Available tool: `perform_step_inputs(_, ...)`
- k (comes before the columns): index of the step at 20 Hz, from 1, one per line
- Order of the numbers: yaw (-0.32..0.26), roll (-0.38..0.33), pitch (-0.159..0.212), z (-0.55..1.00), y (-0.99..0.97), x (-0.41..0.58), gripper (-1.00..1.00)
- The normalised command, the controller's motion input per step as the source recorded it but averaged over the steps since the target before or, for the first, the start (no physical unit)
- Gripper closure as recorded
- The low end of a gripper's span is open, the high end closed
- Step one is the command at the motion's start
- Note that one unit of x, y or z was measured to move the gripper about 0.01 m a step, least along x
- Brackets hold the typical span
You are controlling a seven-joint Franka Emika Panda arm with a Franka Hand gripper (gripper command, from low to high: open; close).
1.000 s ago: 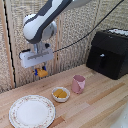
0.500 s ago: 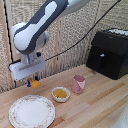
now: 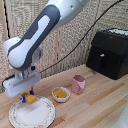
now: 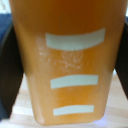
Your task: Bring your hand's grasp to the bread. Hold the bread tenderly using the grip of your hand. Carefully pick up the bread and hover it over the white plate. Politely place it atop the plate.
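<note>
Golden-orange bread (image 3: 31,99) is clamped in the tool (image 3: 27,96), low over the plate (image 3: 32,112) toward its 11 o'clock rim. Step in hand: placing. Next: lower gently, release, then retract upward.

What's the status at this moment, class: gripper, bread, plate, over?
Gripper shut on the bread. Bread low over the white plate, near its far rim; contact unclear. Small white bowl and pink cup stand clear on the exterior view's right.
</note>
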Motion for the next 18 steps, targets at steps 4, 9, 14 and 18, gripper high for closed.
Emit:
perform_step_inputs(4,0.01,-0.128,-0.045,-0.47,0.15,-0.174,1.0)
perform_step_inputs(9,0.076,-0.088,-0.073,-0.21,-0.04,0.0,1.0)
perform_step_inputs(14,0.099,-0.015,-0.022,0.04,-0.05,0.003,-1.0)
perform_step_inputs(18,0.037,0.0,0.001,0.34,-0.01,0.014,-1.0)
